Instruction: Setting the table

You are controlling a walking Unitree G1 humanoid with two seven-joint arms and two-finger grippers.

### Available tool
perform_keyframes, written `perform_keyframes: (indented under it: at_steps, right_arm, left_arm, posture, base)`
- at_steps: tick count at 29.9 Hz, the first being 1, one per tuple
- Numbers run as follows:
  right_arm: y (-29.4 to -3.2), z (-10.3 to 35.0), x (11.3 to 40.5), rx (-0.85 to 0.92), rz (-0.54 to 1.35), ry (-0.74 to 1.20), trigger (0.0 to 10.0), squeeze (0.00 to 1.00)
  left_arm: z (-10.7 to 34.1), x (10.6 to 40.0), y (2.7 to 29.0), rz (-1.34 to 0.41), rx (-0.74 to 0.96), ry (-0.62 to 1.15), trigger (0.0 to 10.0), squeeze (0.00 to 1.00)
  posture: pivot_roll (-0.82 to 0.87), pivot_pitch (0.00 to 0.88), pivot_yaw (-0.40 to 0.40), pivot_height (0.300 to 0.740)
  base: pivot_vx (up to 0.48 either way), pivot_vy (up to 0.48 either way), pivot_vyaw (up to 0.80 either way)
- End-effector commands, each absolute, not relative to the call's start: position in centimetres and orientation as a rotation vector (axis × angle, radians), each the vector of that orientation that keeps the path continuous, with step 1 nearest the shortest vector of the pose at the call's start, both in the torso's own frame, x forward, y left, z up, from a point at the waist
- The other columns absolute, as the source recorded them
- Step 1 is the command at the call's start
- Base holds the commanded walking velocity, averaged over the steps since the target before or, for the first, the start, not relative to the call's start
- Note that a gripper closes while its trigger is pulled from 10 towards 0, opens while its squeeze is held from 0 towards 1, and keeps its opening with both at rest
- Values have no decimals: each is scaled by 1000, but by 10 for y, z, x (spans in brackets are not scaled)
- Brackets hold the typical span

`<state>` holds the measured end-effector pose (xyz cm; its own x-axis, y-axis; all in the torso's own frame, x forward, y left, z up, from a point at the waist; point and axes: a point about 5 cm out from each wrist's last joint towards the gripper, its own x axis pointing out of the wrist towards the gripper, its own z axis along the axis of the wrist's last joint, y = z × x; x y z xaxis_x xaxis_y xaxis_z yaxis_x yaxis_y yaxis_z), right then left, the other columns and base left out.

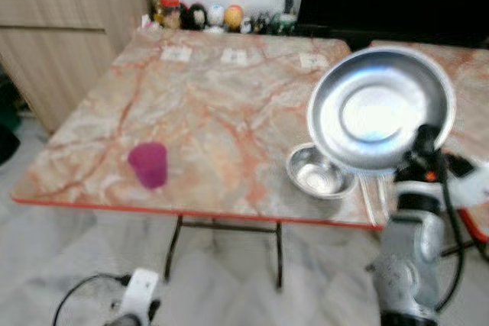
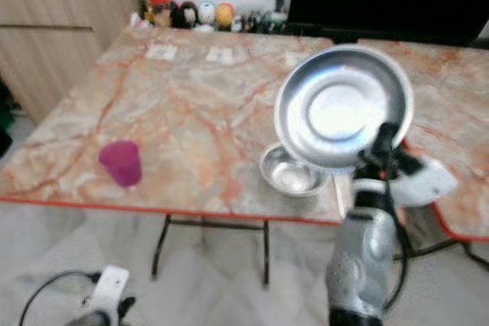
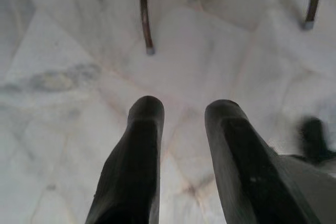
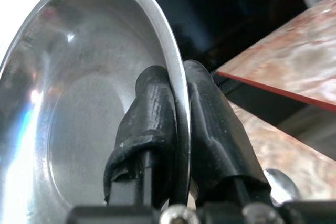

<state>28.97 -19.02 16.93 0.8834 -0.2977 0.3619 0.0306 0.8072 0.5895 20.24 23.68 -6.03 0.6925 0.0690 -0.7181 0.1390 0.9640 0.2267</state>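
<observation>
Your right gripper [image 4: 176, 108] is pinching the plate [image 1: 380, 108] by its rim, one finger on the inside face, one behind, and the plate stands nearly on edge, raised over the table's [image 1: 206, 120] near right corner. Directly below it sits the small bowl [image 1: 321, 171], close to the near edge, so mind that. The pink cup [image 1: 149, 163] is well apart, toward the near left.

To do this well, tip the plate flat before you lower it; on edge like this it would likely clatter and roll. Pick a bare patch of marble to the left of the bowl, between bowl and cup, and come down there, not on top of the bowl. With only the rim pinched, the grip looks thin, so move slowly and let go only once the base is fully down.

Your left gripper [image 3: 181, 129] hangs low over the floor, fingers spread, holding nothing.
</observation>
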Motion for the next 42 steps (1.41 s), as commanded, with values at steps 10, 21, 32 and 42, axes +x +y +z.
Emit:
perform_keyframes:
  at_steps: [10, 21, 32, 42]
  right_arm:
    - [-197, 171, 289, 600, -196, -476, 10000, 0]
    - [-198, 165, 297, 663, -216, -479, 10000, 0]
    - [-204, 159, 287, 670, -265, -487, 10000, 0]
    - [-214, 161, 289, 664, -288, -487, 10000, 0]
  left_arm:
    - [-64, 201, 228, -62, 269, 826, 10000, 0]
    - [-60, 208, 230, -40, 268, 814, 10000, 0]
    - [-58, 203, 248, -10, 285, 832, 10000, 0]
    - [-57, 208, 240, -21, 270, 812, 10000, 0]
  posture:
    - [32, 0, -26, 740]
    - [82, 0, -6, 740]
    - [39, 0, 35, 740]
    - [39, 0, 8, 740]
  base:
    - [0, -431, 0]
    - [0, -430, 0]
    - [0, -430, 0]
    - [0, -431, 0]
